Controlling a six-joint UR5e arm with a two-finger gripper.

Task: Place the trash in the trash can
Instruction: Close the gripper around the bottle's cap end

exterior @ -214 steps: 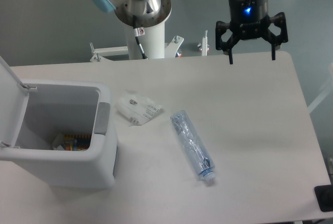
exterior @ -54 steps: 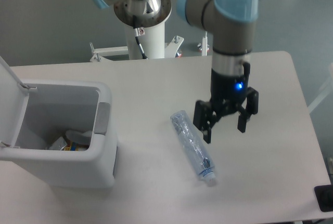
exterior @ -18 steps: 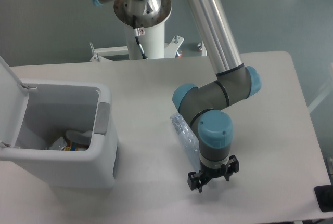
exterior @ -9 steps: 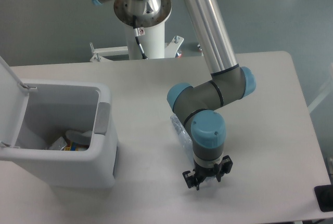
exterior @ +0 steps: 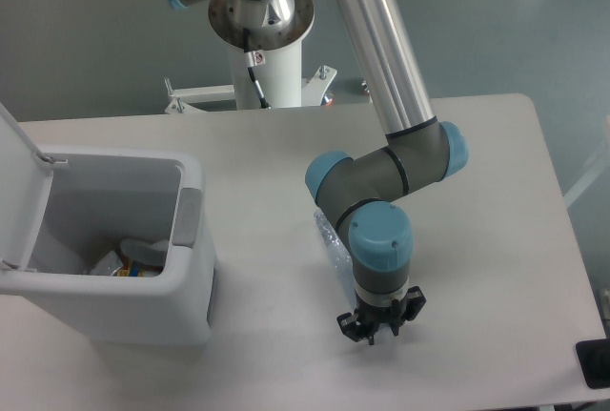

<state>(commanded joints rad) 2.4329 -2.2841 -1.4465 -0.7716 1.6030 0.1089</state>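
Observation:
The crushed clear bluish bottle [exterior: 331,242] lies on the table, and only its upper end shows beside the arm. My gripper [exterior: 378,327] points straight down over the bottle's cap end, its fingers drawn in around that end, which is hidden beneath them. The white trash can [exterior: 186,268] stands at the left with its lid [exterior: 17,182] flipped up. A pale flat packet [exterior: 143,251] lies inside it on colourful scraps.
The arm's white base column [exterior: 262,44] stands at the table's back edge. A dark object [exterior: 593,363] sits at the table's front right corner. The bin's grey tab [exterior: 186,217] faces the bottle.
Since half a second ago the gripper has sunk slightly onto the bottle's cap end and its fingers have drawn closer together. The arm has barely shifted.

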